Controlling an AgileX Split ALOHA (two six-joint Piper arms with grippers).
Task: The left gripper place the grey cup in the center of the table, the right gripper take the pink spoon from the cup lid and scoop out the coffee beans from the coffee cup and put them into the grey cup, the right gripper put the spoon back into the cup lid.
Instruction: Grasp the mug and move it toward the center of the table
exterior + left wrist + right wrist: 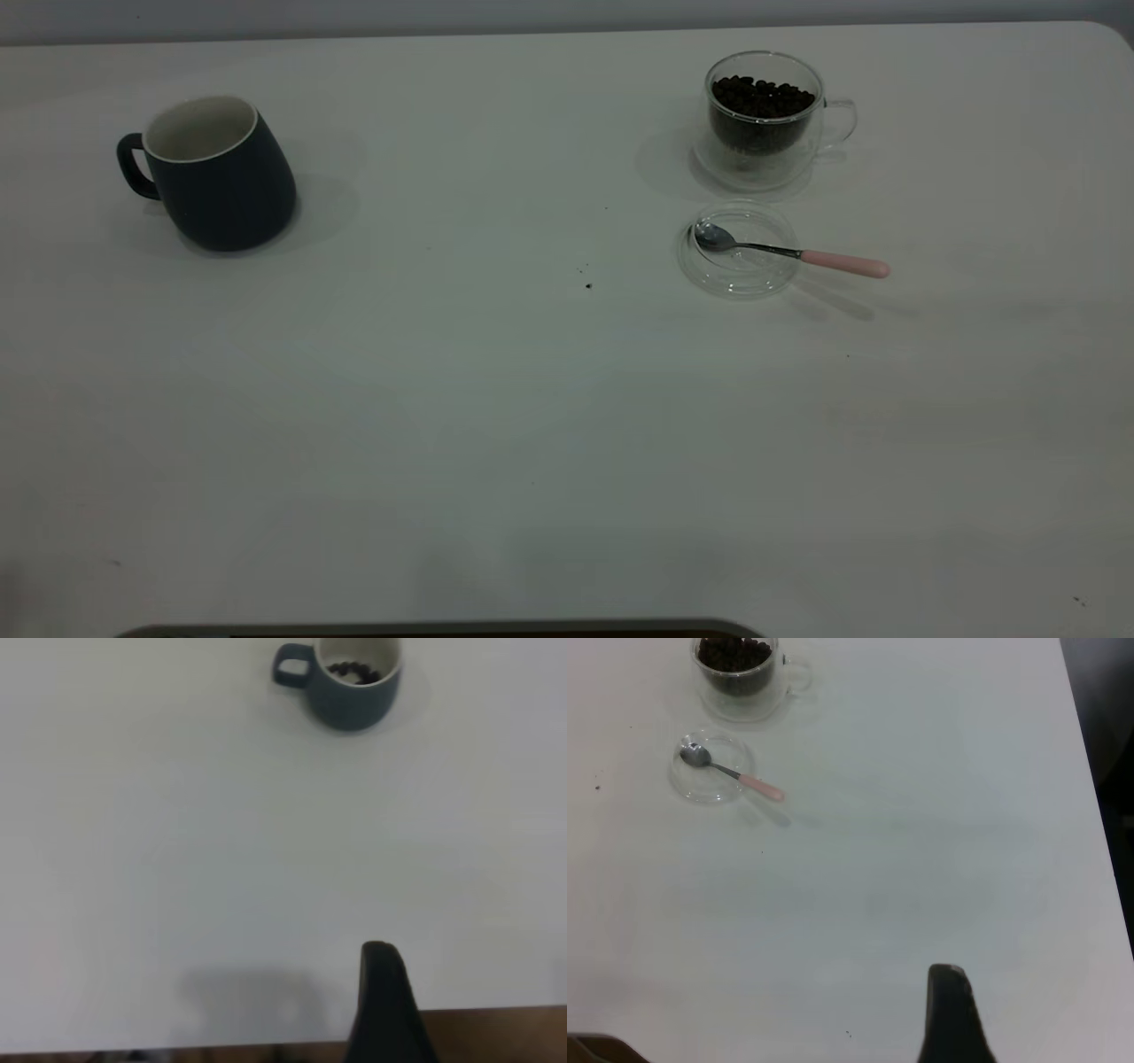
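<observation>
Both arms hang back with finger spread untellable, the pink spoon [793, 252] bridging the cup lid [737, 276] (handle overhanging, presumably for grasping), the grey cup [221, 182] off-centre.

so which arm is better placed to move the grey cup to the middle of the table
Left. The grey cup stands at the table's left side and faces the left wrist camera. The coffee cup and pink spoon are on the right.
</observation>
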